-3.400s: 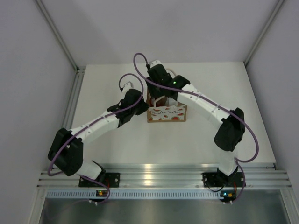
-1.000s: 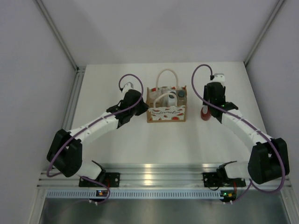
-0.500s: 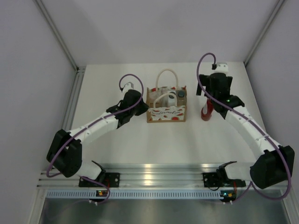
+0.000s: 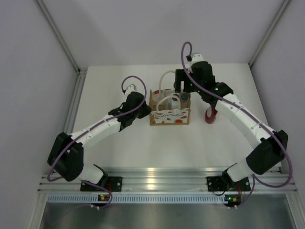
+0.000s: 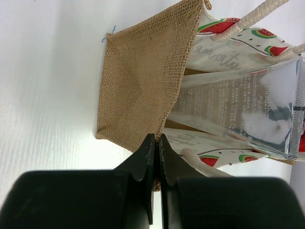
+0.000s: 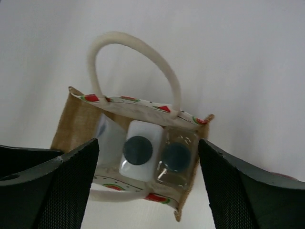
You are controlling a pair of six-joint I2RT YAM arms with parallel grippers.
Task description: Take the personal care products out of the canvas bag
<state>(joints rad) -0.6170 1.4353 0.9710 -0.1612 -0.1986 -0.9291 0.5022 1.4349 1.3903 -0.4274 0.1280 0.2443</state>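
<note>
canvas bag (image 5: 136, 90), coarse tan weave, boxy

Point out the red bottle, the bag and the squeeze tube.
red bottle (image 4: 209, 117): top view, its body.
bag (image 4: 169, 116): top view, printed front panel.
squeeze tube (image 5: 228, 107): left wrist view, its printed face.

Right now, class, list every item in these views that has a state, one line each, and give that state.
canvas bag: upright, mouth open, side edge pinched.
left fingers: shut on the canvas bag's edge.
right fingers: open, empty, above the bag.
dark-capped bottles: upright inside the bag, caps on.
squeeze tube: inside the bag.
red bottle: out of the bag, on the table to its right.
</note>
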